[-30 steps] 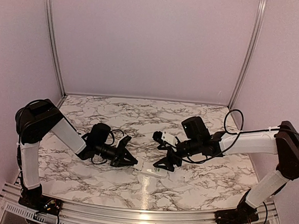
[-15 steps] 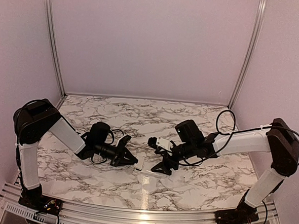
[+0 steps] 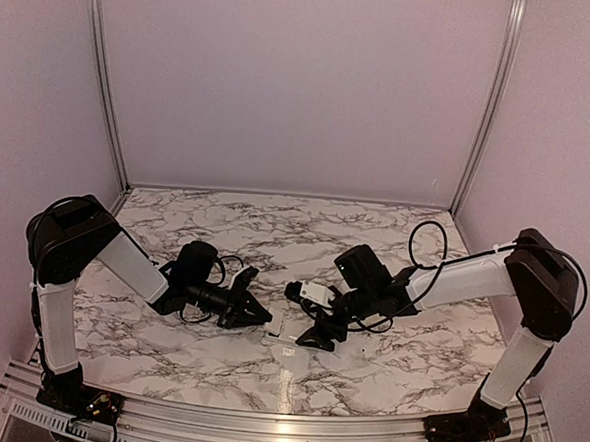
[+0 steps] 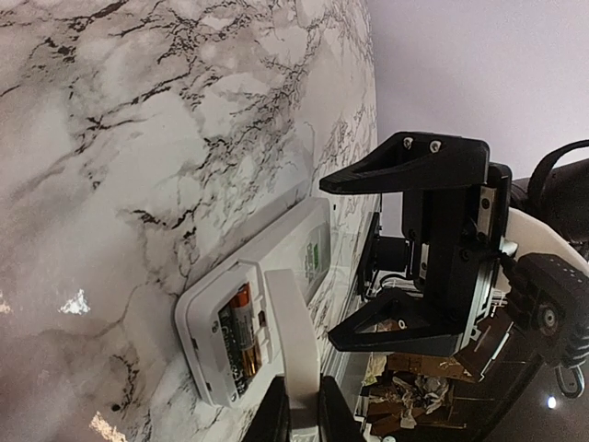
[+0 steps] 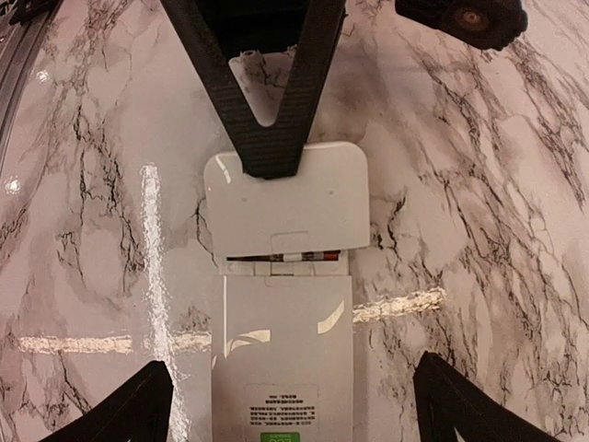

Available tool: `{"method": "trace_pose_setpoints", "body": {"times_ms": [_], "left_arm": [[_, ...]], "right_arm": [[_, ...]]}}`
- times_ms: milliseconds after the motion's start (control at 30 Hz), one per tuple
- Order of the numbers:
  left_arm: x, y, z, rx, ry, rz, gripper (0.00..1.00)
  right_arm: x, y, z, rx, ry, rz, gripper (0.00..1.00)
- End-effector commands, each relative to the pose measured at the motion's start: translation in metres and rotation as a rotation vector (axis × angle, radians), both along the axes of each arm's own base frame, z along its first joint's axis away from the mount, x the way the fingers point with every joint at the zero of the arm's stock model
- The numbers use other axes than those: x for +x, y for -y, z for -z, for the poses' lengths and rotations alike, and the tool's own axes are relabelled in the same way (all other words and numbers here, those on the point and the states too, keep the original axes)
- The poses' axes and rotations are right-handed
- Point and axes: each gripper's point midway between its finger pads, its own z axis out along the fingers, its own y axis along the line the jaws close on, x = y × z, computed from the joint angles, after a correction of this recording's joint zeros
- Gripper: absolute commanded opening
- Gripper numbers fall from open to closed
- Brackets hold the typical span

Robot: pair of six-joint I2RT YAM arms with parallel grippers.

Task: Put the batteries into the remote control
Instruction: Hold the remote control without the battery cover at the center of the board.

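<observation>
Face-down remote control (image 5: 285,354) with batteries (image 5: 290,255) seated. The left gripper (image 5: 271,155) pinches the battery cover (image 5: 290,207); the right gripper (image 5: 293,410) stands wide astride. Risk: a skewed cover may jam, shoving the unclamped remote control.

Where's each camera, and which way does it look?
Top view: high behind the arms, looking down on the marble table; both arms show, left gripper and right gripper.
Left wrist view: on the left arm, looking across the table at the remote control, its batteries and the open right gripper; its own fingers pinch the battery cover.
Right wrist view: on the right arm, looking down at the remote control; its own fingertips show at the bottom corners.
Shared: both wrist views show remote control, batteries, battery cover.
</observation>
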Motion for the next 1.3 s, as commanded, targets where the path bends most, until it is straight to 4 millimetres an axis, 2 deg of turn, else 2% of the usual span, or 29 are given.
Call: {"method": "trace_pose_setpoints", "body": {"times_ms": [0, 833, 1100, 1267], "left_arm": [[-0.003, -0.002, 0.011, 0.029, -0.021, -0.005, 0.0], [-0.003, -0.005, 0.028, 0.084, -0.046, -0.02, 0.0], [-0.003, -0.008, 0.035, 0.118, -0.055, -0.03, 0.0], [0.0, -0.01, 0.039, 0.15, -0.049, -0.042, 0.04]], "right_arm": [[0.004, -0.012, -0.003, 0.007, 0.031, -0.023, 0.89], [0.005, -0.015, 0.022, -0.055, 0.017, -0.018, 0.76], [0.004, -0.016, 0.022, -0.054, 0.008, -0.02, 0.71], [0.004, -0.016, 0.021, -0.051, 0.009, -0.022, 0.69]]}}
